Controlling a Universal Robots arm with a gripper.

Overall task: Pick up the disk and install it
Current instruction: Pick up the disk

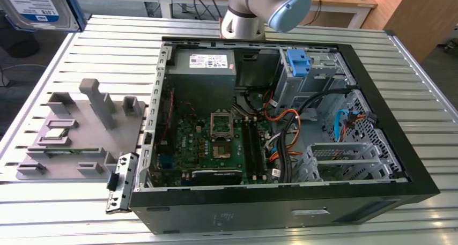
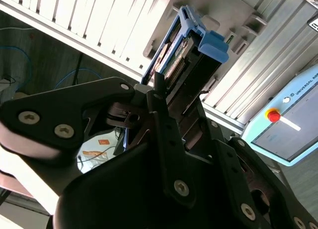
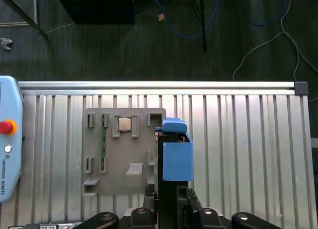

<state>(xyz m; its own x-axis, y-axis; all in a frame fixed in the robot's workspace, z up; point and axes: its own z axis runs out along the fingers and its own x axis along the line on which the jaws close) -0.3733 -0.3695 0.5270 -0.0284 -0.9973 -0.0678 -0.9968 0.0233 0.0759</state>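
Light: bright, even, from above on your table [image 1: 86,213].
Glare: slats [image 2: 74,20] wash out white for you.
Shadow: case [image 1: 250,207] inside dim, floor [image 3: 124,45] dark.

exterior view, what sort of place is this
Likely a robotics lab bench for computer assembly: an open computer case on a slotted metal table, a grey fixture plate beside it, and a robot arm whose end effector holds the disk.

the disk [image 1: 37,6] shows in the exterior view's upper left corner; an open computer case [image 1: 286,127] lies on the slatted table [image 1: 57,213], a grey fixture [image 1: 75,140] just beside it.
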